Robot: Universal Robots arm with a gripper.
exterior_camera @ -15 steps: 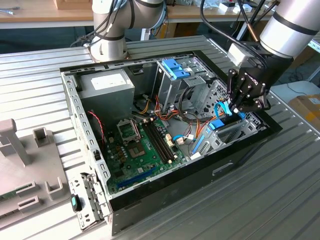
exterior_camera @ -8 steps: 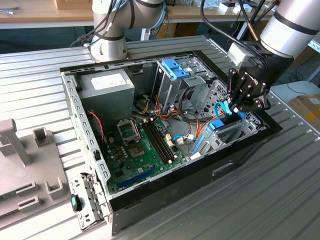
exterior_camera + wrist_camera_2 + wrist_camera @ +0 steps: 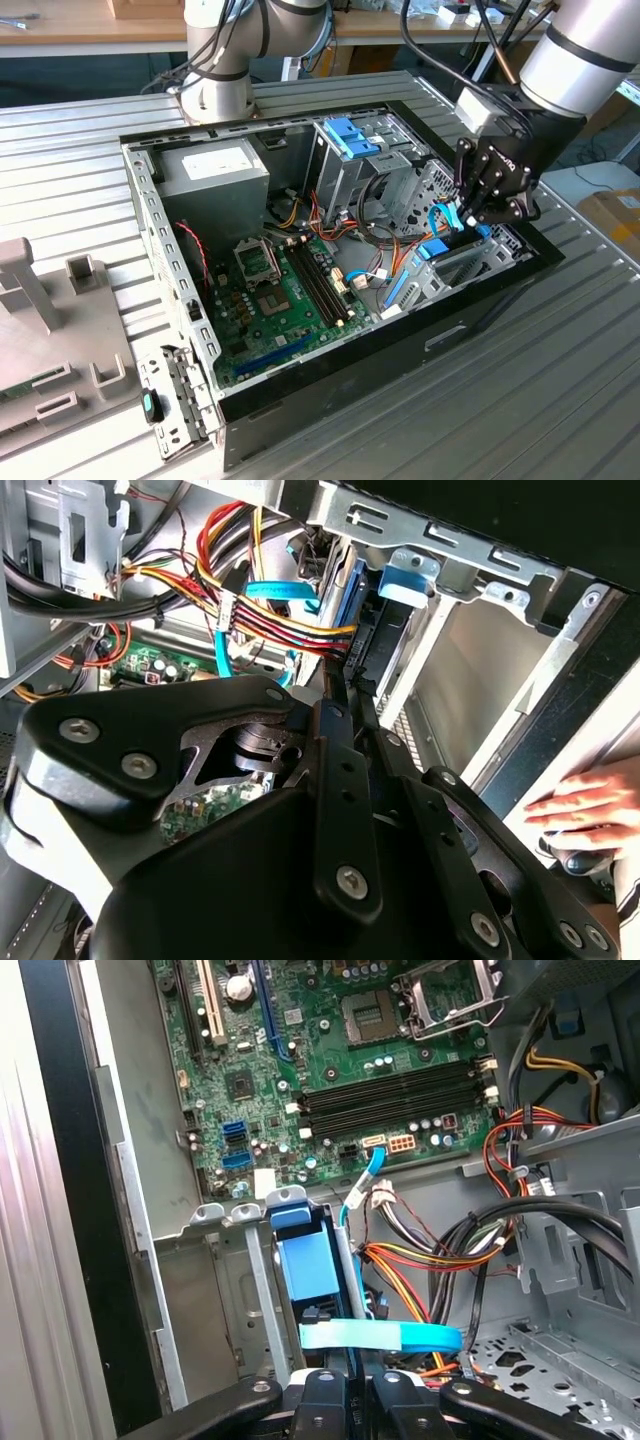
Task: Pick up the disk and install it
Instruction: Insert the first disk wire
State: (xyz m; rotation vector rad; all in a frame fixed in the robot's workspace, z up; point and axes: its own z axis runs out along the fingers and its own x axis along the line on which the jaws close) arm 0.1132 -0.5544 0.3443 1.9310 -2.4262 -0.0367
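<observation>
The disk stands on edge in the metal bay at the corner of the open computer case on the exterior view's right, its light-blue carrier showing. My black gripper reaches down onto the disk's upper end. In both wrist views the two fingers sit close together on a thin dark edge that runs beside the blue carrier. The gripper looks shut on the disk. The bay wall hides the disk's lower part.
A light-blue flat cable crosses just before the fingers, beside red, yellow and black wire bundles. The motherboard, grey power supply and tall drive cage with blue latch fill the case. A person's hand rests outside it.
</observation>
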